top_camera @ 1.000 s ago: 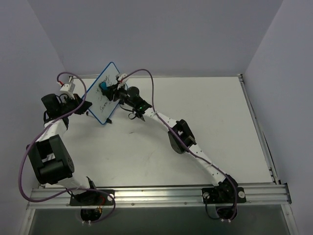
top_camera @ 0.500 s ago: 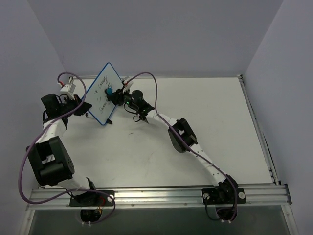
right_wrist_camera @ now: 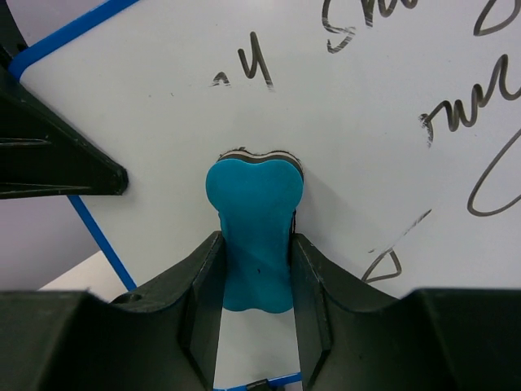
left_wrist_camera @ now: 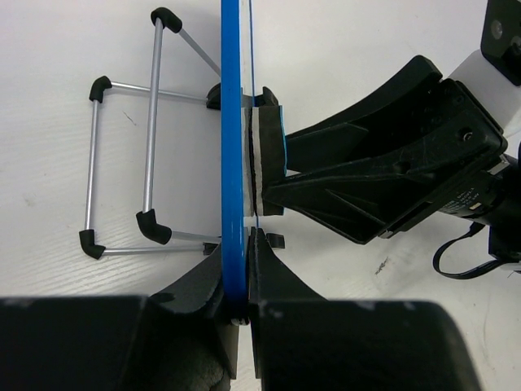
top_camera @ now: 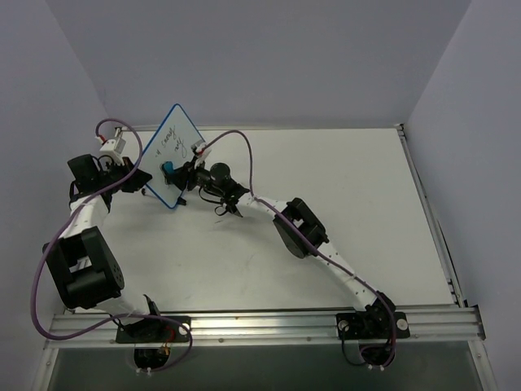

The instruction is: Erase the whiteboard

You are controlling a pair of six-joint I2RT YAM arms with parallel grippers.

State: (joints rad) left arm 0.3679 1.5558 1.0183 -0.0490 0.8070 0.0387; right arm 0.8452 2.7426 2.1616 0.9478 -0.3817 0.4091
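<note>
Top external view: I have the whiteboard (top_camera: 172, 147) standing tilted at the far left of the counter (top_camera: 350, 179). The left gripper (top_camera: 143, 182) is at its lower left edge and the right gripper (top_camera: 174, 173) is against its face.
Whiteboard: it is blue-framed. In the left wrist view I see it edge-on, and the frame (left_wrist_camera: 231, 122) runs straight up out of the left gripper.
Left gripper: it is clamped on the frame edge, one finger on each face of the board.
Eraser (right_wrist_camera: 254, 236): a teal block with its felt side pressed flat on the board, directly ahead of the right gripper.
Right gripper: it is closed on the eraser, a finger on each flank.
Handwriting (right_wrist_camera: 460, 110): black strokes lie above and to the right of the right gripper.
Wire stand (left_wrist_camera: 148, 130): it is fixed to the back of the board, on the side away from the right gripper. Its black-capped feet rest on the counter.
</note>
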